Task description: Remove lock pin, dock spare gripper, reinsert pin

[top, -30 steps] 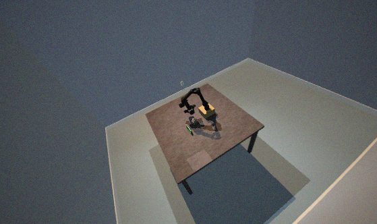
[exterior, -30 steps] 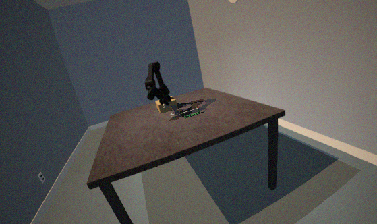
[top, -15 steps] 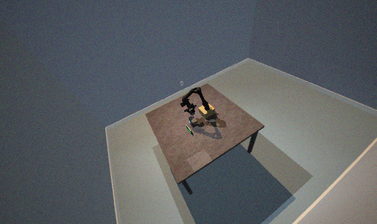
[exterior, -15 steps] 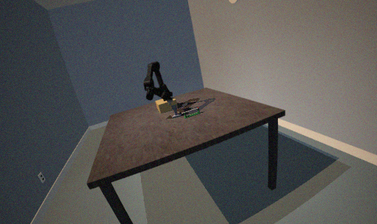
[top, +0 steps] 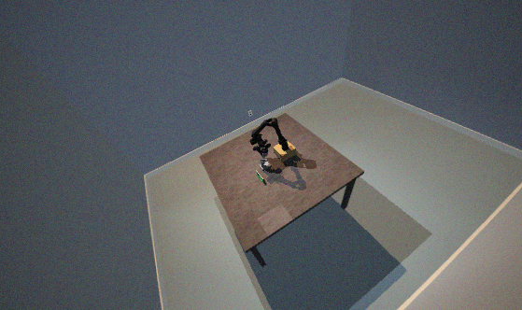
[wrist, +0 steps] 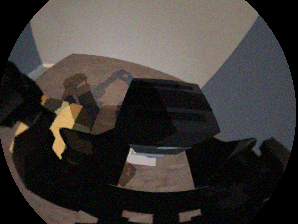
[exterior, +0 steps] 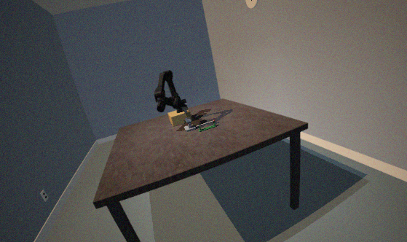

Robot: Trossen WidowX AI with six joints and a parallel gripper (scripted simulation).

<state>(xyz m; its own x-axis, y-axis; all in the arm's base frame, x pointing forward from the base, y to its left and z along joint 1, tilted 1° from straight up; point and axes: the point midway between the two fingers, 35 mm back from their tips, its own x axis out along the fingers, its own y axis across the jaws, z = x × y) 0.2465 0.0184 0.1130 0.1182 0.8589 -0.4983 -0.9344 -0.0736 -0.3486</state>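
From here I see a brown table, its surface (top: 228, 163) (exterior: 145, 149) (wrist: 165, 175) carried on dark legs (top: 348, 193) (exterior: 295, 171), with a yellow block (top: 284, 151) (exterior: 178, 118) (wrist: 64, 126) on top. A wall socket (top: 250, 113) (exterior: 44, 195) sits low on a blue-grey wall (top: 195, 93) (exterior: 28, 109). High on the beige wall (exterior: 298, 55) (wrist: 150, 30), a pale round thing (exterior: 251, 3) is cut off by the view's edge.
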